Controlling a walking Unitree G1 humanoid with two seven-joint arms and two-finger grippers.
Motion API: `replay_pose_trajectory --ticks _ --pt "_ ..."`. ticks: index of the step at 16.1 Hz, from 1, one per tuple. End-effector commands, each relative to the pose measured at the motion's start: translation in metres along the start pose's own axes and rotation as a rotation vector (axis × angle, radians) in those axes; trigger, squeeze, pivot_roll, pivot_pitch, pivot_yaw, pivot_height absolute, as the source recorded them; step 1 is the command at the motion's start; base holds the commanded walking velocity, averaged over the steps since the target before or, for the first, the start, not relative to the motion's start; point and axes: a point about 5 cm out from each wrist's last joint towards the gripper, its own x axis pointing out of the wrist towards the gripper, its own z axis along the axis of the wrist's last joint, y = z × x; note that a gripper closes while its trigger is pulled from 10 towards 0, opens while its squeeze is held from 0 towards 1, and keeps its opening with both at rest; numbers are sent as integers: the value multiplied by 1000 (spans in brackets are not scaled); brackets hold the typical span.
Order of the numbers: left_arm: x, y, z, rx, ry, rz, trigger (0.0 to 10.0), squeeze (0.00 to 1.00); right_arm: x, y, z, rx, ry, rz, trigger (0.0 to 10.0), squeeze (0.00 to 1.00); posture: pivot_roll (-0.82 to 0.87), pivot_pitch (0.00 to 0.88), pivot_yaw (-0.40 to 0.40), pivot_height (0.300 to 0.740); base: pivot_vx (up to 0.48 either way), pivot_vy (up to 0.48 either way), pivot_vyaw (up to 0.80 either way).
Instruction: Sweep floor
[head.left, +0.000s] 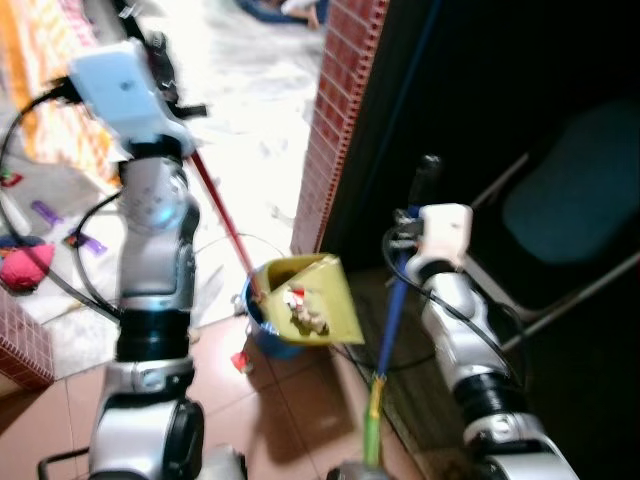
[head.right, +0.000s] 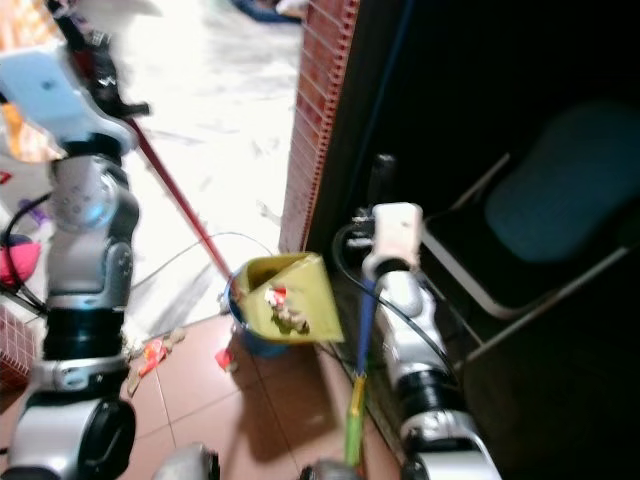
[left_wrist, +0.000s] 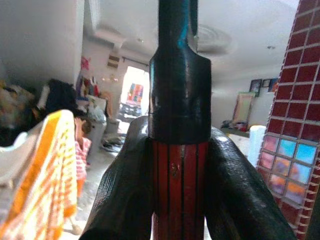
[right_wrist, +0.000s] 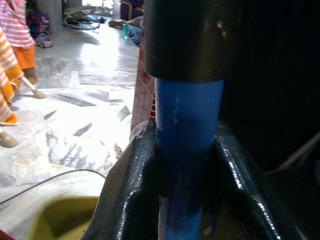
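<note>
My left gripper (head.left: 160, 50) is raised at the upper left, shut on the red handle (head.left: 225, 220) of a yellow dustpan (head.left: 335, 290). In the left wrist view its fingers (left_wrist: 125, 190) clamp the red handle (left_wrist: 179, 195) just below a black cap. The dustpan hangs tilted over a blue bin (head.left: 270, 338), and bits of litter (head.left: 305, 310) lie inside it. My right gripper (head.left: 428, 175) is shut on the blue broom handle (head.left: 393, 310), which turns green (head.left: 372, 420) lower down. The right wrist view shows both fingers (right_wrist: 130, 185) pressed against the blue handle (right_wrist: 187, 130).
A red brick pillar (head.left: 340, 110) stands just behind the dustpan, with a dark room and a folding chair (head.left: 570, 200) to its right. Wrappers (head.right: 150, 352) lie on the tiled floor. A cable (head.right: 190, 250) crosses the pale floor. Toys (head.left: 25, 265) lie at the left. A person (right_wrist: 20, 35) stands farther off.
</note>
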Motion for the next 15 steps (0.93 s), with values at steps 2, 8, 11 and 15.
replay_pose_trajectory --ticks 2,8,11,15 --pt "3 -12 18 58 -122 -35 10000 0 1 -9 8 8 -40 -28 10000 0 -32 0 -85 740 0 0 0" --pt "2 -29 25 109 -206 -72 10000 0 -1 -7 7 13 -41 -25 10000 0 -40 0 -78 740 0 0 0" --pt "-1 -34 27 171 -252 -73 10000 0 -2 -7 7 16 -41 -26 10000 0 -41 0 -80 740 0 0 0" --pt "-4 -48 26 177 -288 -118 10000 0 -5 -6 8 17 -48 -29 10000 0 -49 0 -70 740 0 0 0"
